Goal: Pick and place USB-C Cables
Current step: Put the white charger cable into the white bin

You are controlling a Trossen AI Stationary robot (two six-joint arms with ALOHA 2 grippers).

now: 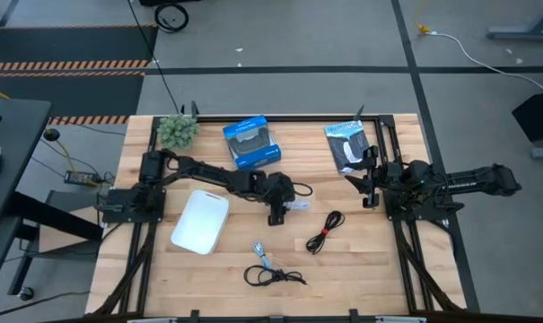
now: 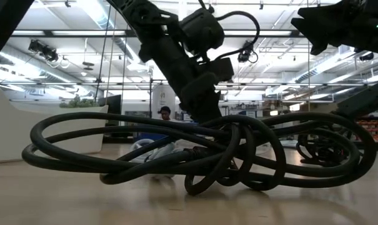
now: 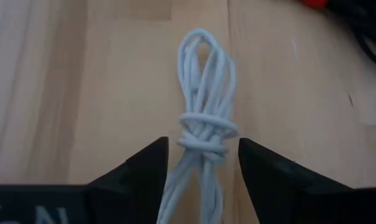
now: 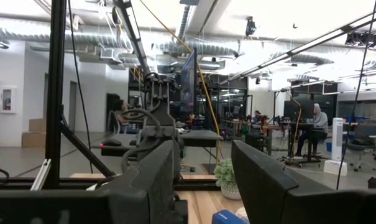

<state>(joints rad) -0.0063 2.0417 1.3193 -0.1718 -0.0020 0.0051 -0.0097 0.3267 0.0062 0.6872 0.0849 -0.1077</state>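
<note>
The white coiled cable (image 3: 203,118) lies on the wooden table (image 1: 379,269) at its middle, tied round by a wrap of its own cord. My left gripper (image 3: 203,142) is open and low over it, one finger on each side of the wrap, with a gap on both sides; it also shows in the high view (image 1: 285,209). The black cable with the red tie (image 1: 325,231) lies to the right of it. Another black cable and a light grey-blue one lie near the front edge. My right gripper (image 1: 368,184) is open and empty at the table's right.
A white tray (image 1: 201,222) lies left of the cables. A blue box (image 1: 251,142), a black-and-white packet (image 1: 350,146) and a small plant (image 1: 177,130) stand along the far edge. People sit at desks in the room beyond.
</note>
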